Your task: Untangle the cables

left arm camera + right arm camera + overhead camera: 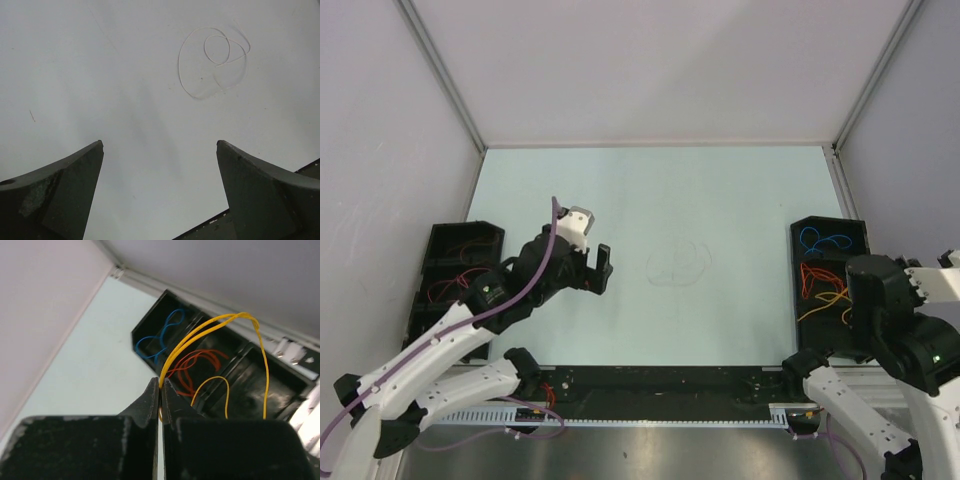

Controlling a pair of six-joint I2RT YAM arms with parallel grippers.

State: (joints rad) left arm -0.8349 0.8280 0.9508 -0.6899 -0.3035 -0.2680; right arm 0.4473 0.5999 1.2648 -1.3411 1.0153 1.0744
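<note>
My right claw (160, 385) is clenched on a yellow cable (215, 322) over the tray (830, 221); my left claw (160, 145) hangs released.

From my right fingertips the yellow cable rises in a doubled arch and drops into the tray's nearest compartment, where another yellow loop lies. I take it that I grip it high so it hangs free of the red cables (195, 362) in the middle compartment and the blue cables (155, 342) in the compartment farthest from me; each colour has its own compartment, which suggests sorting as I separate. My left claw, well left of the tray, hovers spread above the table (620, 200), aimed towards a pale cable (218, 63) coiled in overlapping loops between it and the tray. That one looks next to be picked up.
</note>
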